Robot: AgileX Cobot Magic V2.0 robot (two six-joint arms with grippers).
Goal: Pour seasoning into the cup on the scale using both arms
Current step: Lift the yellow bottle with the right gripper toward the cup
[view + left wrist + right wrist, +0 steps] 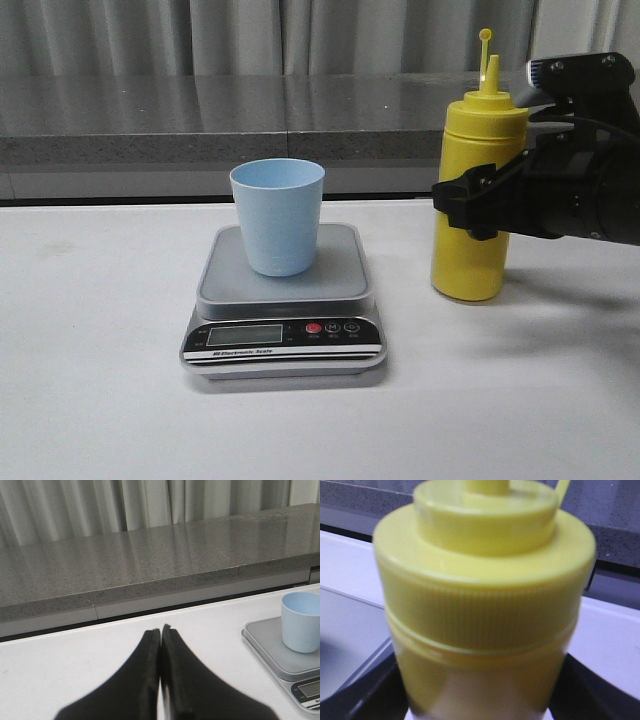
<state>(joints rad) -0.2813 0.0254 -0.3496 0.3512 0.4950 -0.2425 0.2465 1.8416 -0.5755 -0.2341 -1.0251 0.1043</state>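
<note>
**Bottle gripped, cup on scale**

Blue cup (pixel 278 217) upright on scale (pixel 284 305) platform, mid-bench, slightly toward back of platform. Scale display and red button facing camera, digits unreadable. Cup contents not visible from front.

Yellow bottle (pixel 475 200) upright on white bench (pixel 90 390), right of scale, well apart from cup. Nozzle pointing up, small tethered cap standing above it. Base seems to touch bench.

Right end effector (pixel 470 205) reaching in from right edge, fingers on either side of bottle at mid-height, closed on it. Right wrist view filled by bottle (pixel 485 595) shoulder and ribbed cap ring, blurred; dark fingers (pixel 365 695) flanking bottle at lower corners, scale edge off to one side.

Left end effector (pixel 161 680) out of front view. Left wrist view: fingers pressed together, only thin seam between, holding nothing, above bare bench. Cup (pixel 301 621) and scale (pixel 280 650) off to side, well apart from it.

Grey stone ledge and curtains behind bench.
</note>
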